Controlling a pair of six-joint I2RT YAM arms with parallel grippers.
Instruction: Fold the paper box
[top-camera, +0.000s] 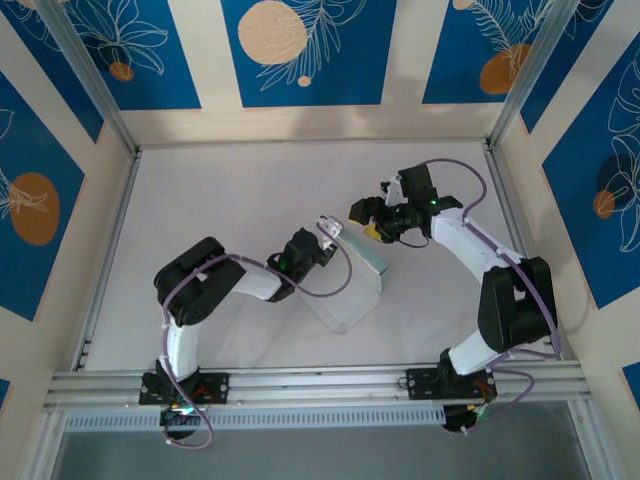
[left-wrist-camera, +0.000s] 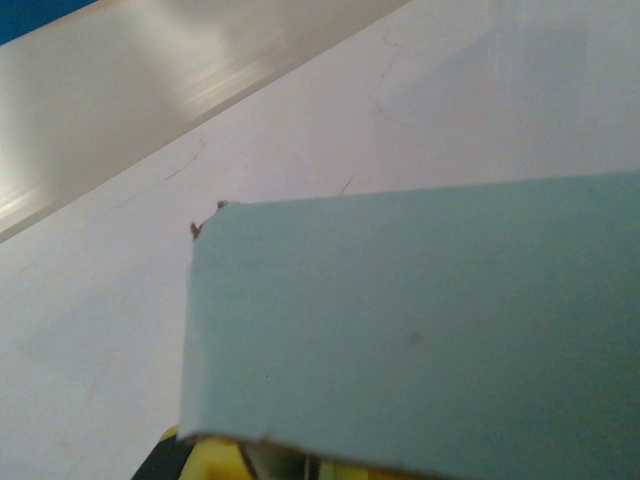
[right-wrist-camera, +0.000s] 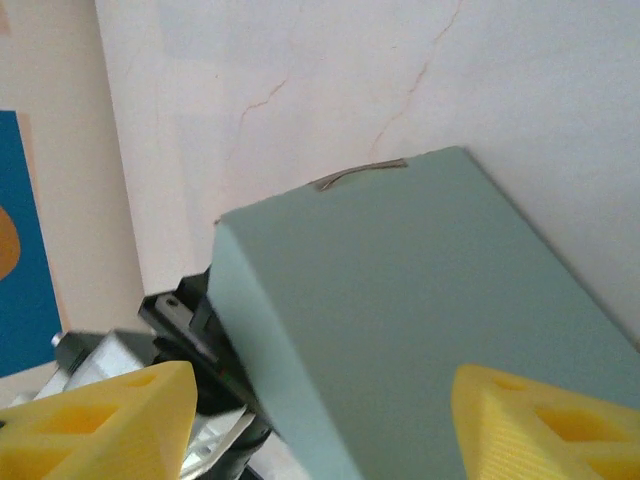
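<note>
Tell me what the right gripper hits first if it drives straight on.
Most likely the paper box: its pale green panel lies straight ahead of the right gripper, between its open jaws; the depth is unclear.

The paper box (left-wrist-camera: 420, 330) panel covers the white table (left-wrist-camera: 90, 330).

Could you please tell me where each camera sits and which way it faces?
Top external: above and behind the arm bases, looking down at the table; both arms, with the left claw and right claw at the paper box.
Left wrist: on the left arm, looking along the paper box across the table; a yellow fingertip at the bottom edge.
Right wrist: on the right arm, facing the paper box and the table beyond; two yellow fingers wide apart at the bottom.
Shared: all three see the paper box.
</note>
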